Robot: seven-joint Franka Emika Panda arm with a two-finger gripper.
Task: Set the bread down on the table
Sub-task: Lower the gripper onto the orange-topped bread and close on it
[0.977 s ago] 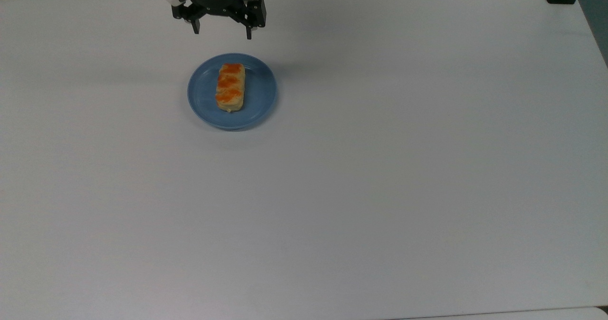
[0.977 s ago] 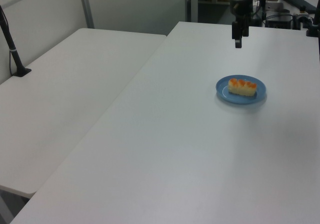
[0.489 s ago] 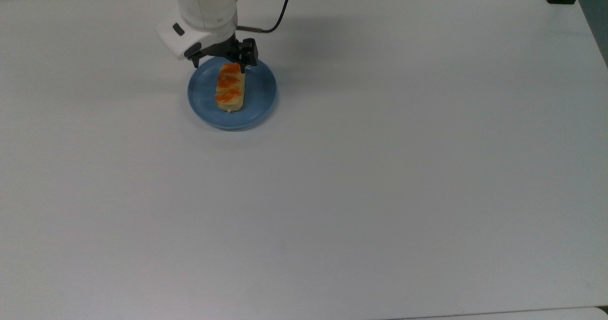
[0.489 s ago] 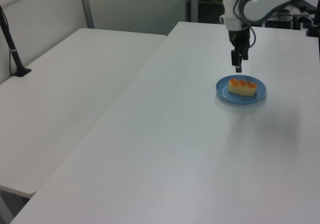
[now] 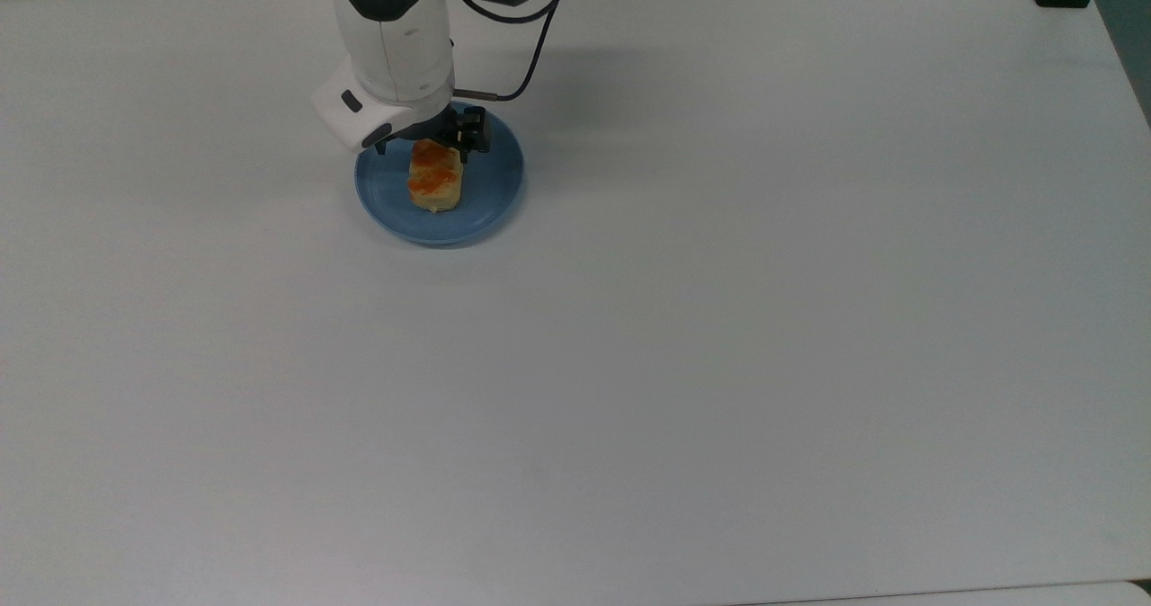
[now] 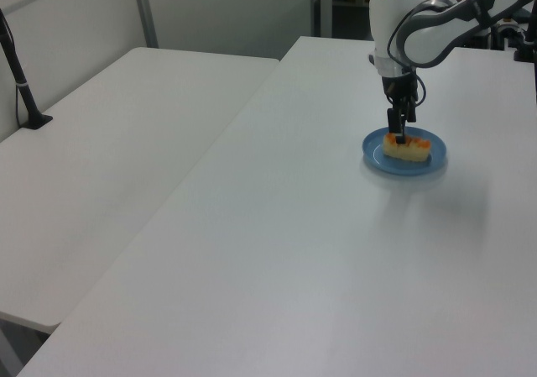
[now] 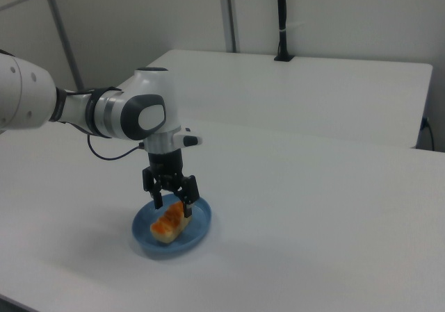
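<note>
Your gripper (image 7: 172, 202) stands spread, straddling the bread (image 5: 435, 177) at the plate's (image 5: 490, 194) 12 o'clock end. It looks light and soft: pinch its long sides gently.

Even, bright light — soft, faint shadows.
</note>
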